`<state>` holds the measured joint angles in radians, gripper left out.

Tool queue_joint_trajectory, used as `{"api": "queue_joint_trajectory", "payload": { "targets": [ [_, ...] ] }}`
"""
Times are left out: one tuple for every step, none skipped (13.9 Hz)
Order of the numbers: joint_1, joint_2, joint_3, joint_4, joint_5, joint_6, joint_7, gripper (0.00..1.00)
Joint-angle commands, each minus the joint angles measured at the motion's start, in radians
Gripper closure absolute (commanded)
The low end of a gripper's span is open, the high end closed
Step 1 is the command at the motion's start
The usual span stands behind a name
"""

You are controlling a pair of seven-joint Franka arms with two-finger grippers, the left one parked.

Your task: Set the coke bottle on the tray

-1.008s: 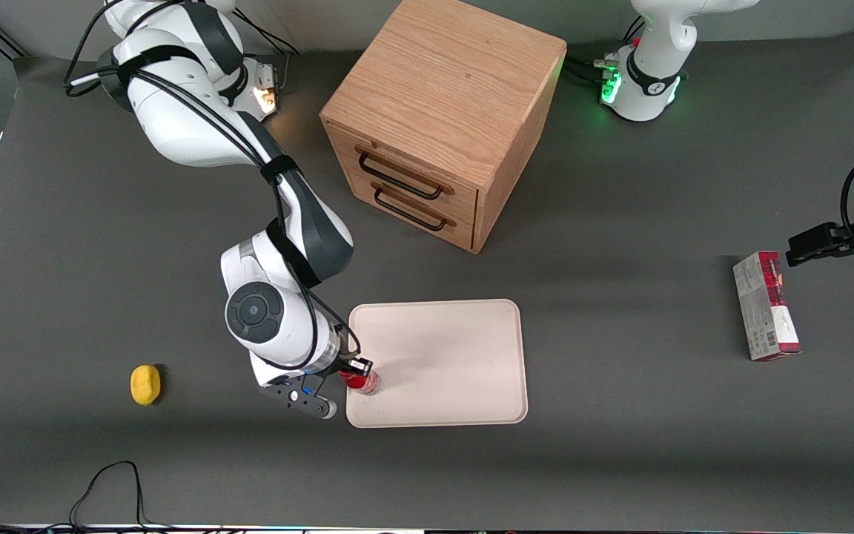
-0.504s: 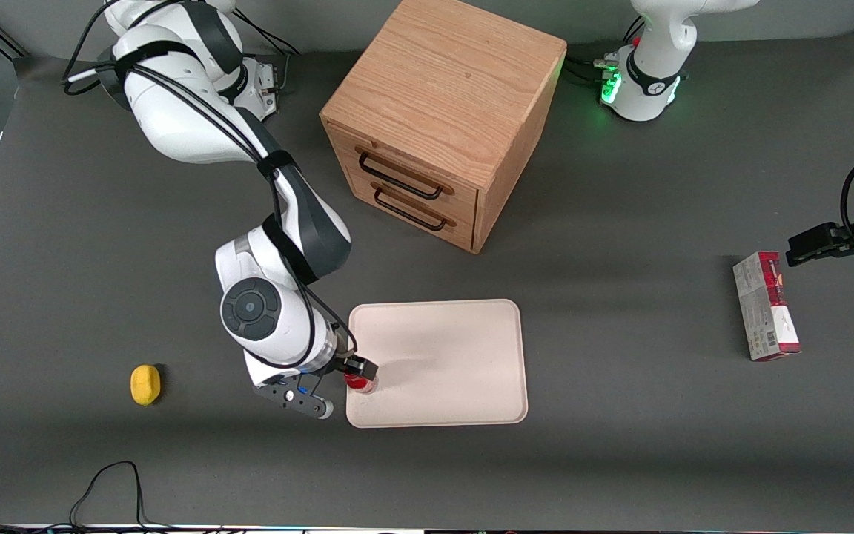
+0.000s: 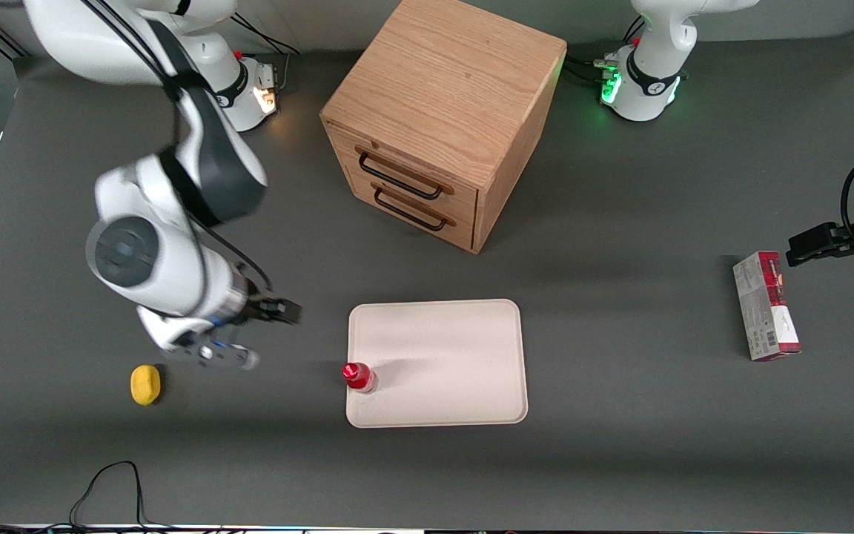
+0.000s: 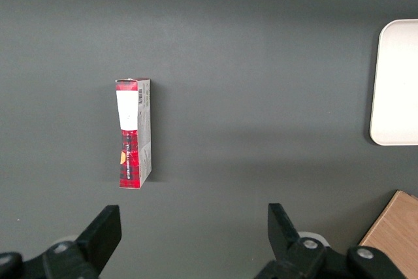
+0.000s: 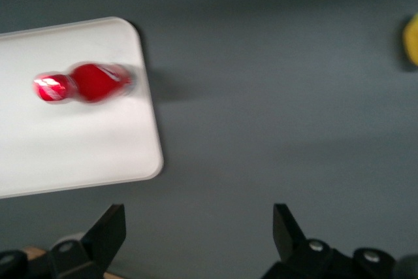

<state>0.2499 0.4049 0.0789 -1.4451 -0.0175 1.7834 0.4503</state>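
The coke bottle [image 3: 359,377], small and red with a red cap, stands upright on the cream-white tray [image 3: 457,348], close to the tray's edge toward the working arm's end and near its front corner. It also shows on the tray [image 5: 59,142] in the right wrist view [image 5: 85,83]. My gripper [image 3: 267,326] is open and empty, raised above the bare table, well away from the bottle toward the working arm's end. In the right wrist view the gripper [image 5: 199,236] has its two dark fingers wide apart with only grey table between them.
A wooden two-drawer cabinet [image 3: 442,119] stands farther from the front camera than the tray. A yellow lemon [image 3: 145,384] lies near the gripper, toward the working arm's end [image 5: 411,40]. A red-and-grey carton box [image 3: 766,305] lies toward the parked arm's end [image 4: 134,132].
My gripper has let go of the bottle, which stays standing on the tray. The arm has risen and swung away toward the working arm's end of the table.
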Motion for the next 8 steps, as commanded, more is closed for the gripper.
{"api": "queue_joint_trajectory", "payload": {
  "targets": [
    [-0.014, -0.288, -0.079, -0.374, 0.025, 0.080, -0.160, 0.00],
    [-0.014, -0.343, -0.108, -0.427, 0.030, 0.079, -0.221, 0.00],
    [-0.012, -0.385, -0.141, -0.464, 0.056, 0.079, -0.279, 0.00],
    [-0.011, -0.405, -0.169, -0.474, 0.074, 0.068, -0.342, 0.00],
    [-0.009, -0.411, -0.189, -0.465, 0.076, 0.035, -0.384, 0.00],
    [-0.009, -0.413, -0.208, -0.440, 0.076, -0.013, -0.401, 0.00],
    [-0.011, -0.413, -0.212, -0.410, 0.076, -0.048, -0.413, 0.00],
    [-0.012, -0.413, -0.215, -0.384, 0.076, -0.080, -0.424, 0.00]
  ]
}}
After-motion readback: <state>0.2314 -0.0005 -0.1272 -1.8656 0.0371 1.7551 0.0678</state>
